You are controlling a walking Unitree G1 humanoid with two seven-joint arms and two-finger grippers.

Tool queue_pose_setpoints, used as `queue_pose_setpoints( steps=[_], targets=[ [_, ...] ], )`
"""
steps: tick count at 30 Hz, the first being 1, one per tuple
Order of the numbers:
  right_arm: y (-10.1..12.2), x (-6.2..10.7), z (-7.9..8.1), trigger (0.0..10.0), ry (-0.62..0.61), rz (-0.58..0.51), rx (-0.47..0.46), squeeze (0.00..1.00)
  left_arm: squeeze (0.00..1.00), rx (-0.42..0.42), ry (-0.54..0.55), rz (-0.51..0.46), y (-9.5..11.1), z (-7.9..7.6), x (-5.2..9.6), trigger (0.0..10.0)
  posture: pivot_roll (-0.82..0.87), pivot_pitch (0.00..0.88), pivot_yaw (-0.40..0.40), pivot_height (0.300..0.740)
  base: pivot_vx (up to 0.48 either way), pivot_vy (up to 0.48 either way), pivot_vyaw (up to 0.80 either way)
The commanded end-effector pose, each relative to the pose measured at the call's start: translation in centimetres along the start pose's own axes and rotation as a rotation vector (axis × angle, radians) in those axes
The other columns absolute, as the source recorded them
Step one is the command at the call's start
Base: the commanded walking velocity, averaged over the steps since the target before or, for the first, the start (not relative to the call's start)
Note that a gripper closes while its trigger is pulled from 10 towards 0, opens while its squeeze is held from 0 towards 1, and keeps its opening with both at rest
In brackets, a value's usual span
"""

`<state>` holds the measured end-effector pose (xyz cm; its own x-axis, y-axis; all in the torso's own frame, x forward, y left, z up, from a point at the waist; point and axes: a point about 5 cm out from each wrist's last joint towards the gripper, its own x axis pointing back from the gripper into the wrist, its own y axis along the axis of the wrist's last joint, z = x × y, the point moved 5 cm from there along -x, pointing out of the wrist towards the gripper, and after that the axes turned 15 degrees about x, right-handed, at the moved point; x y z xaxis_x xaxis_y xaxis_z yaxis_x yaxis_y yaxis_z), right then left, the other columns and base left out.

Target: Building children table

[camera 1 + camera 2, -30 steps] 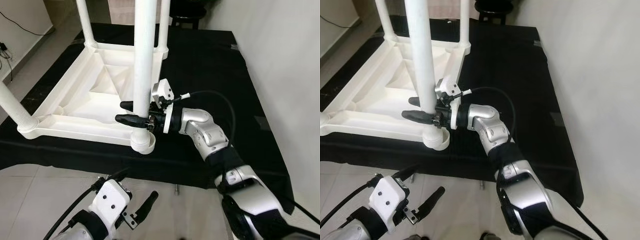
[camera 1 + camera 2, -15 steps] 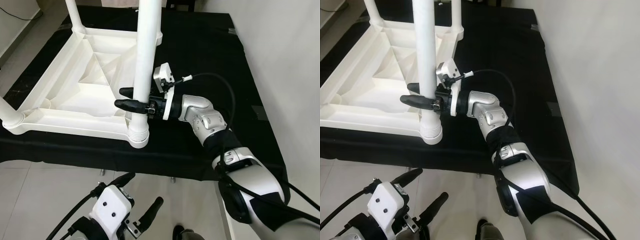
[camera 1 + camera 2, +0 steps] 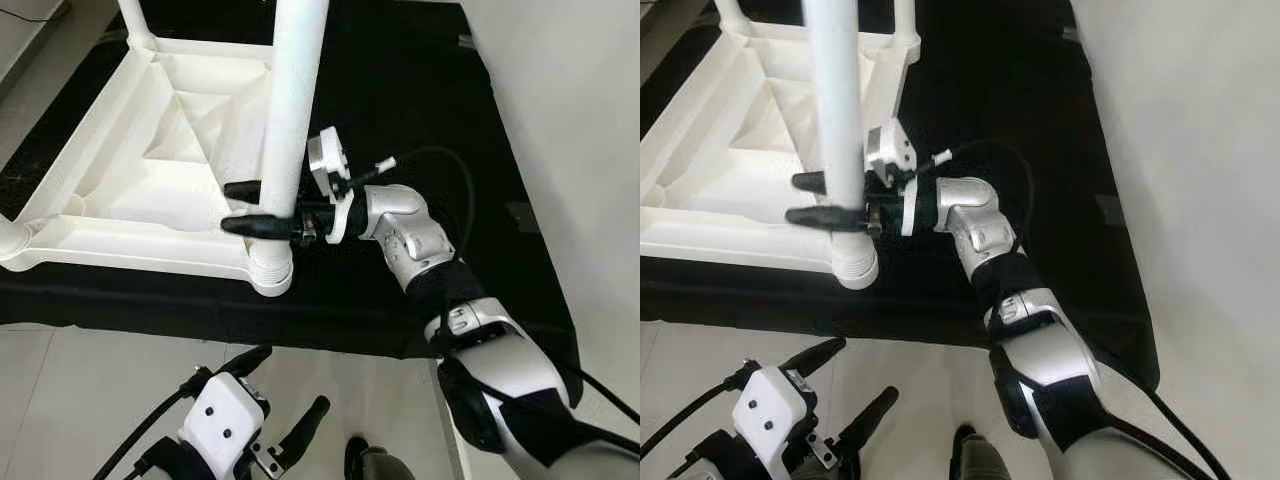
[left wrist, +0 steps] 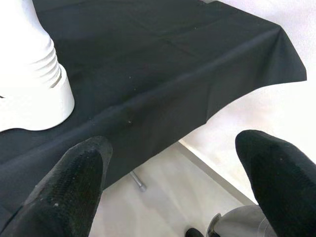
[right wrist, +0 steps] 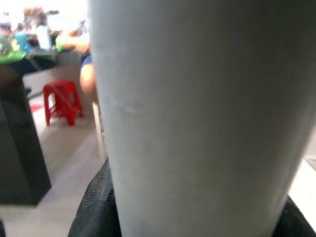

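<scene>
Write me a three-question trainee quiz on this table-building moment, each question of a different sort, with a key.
1. True or false: the right gripper has its two fingers on either side of the near white leg.
2. Multiple choice: the upturned white table top rests on
A. bare tiles
B. a black cloth
C. a red stool
3. Fill in: the left gripper hangs well above the ____ floor, fingers apart, holding nothing.

Key:
1. True. The leg stands between the fingers, above its ribbed socket.
2. B, the black cloth.
3. Tiled.
</scene>
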<state>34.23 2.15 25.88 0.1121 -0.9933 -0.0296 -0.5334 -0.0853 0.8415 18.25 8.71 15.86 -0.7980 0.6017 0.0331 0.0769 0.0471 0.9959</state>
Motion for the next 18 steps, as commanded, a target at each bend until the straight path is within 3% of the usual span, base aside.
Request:
queue_pose_setpoints(
  steps=[1, 13, 18],
  targets=[
    [-4.5, 0.6, 3.5, 10.0, 0.104, 0.151, -0.123, 0.00, 0.00, 0.004, -0.009, 0.028, -0.3, -0.3, 0.3, 10.0, 0.10, 0.358, -0.070, 0.740, 0.000, 0.000, 0.00],
    [-5.8, 0.8, 4.0, 10.0, 0.165, 0.306, -0.065, 0.00, 0.00, 0.007, -0.009, 0.034, -0.3, -0.3, 0.3, 10.0, 0.10, 0.359, -0.070, 0.740, 0.000, 0.000, 0.00],
    [-6.3, 1.0, 4.3, 10.0, 0.216, 0.362, -0.084, 0.00, 0.00, 0.005, -0.005, 0.032, -0.3, -0.2, 0.3, 10.0, 0.10, 0.358, -0.071, 0.740, 0.000, 0.000, 0.00]
  ],
)
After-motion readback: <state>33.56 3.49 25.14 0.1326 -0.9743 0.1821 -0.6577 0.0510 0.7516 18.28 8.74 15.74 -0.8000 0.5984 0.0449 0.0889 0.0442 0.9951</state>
